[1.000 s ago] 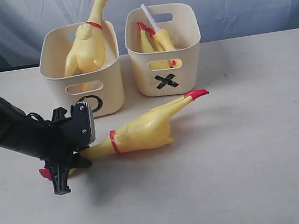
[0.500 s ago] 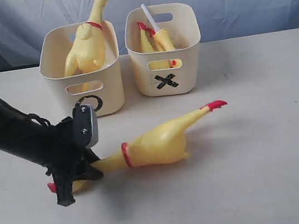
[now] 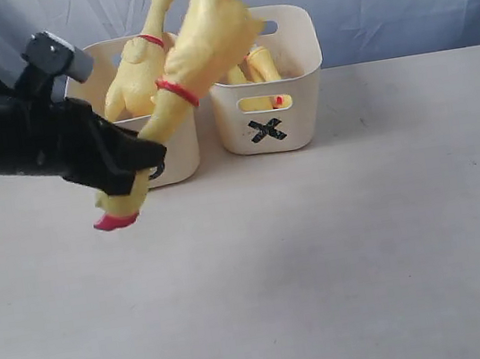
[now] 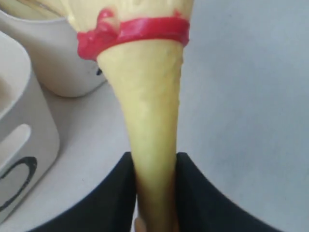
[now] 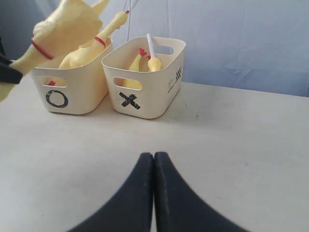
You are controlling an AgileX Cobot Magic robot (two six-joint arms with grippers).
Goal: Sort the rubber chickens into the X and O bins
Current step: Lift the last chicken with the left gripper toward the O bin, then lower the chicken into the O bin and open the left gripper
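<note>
One rubber chicken (image 3: pixel 206 44), neck pinched in left claw (image 3: pixel 139 158).

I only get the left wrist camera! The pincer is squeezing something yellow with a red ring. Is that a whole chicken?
Observer: Yes. A whole rubber chicken, in the air above the table, neck in the left pincer, head hanging below.
Operator: Are the bins empty?
Observer: No. The O bin holds a second chicken, the X bin several smaller chickens.
Operator: Where's the other pincer?
Observer: The right pincer hovers over the table, shut, holding nothing.
</note>
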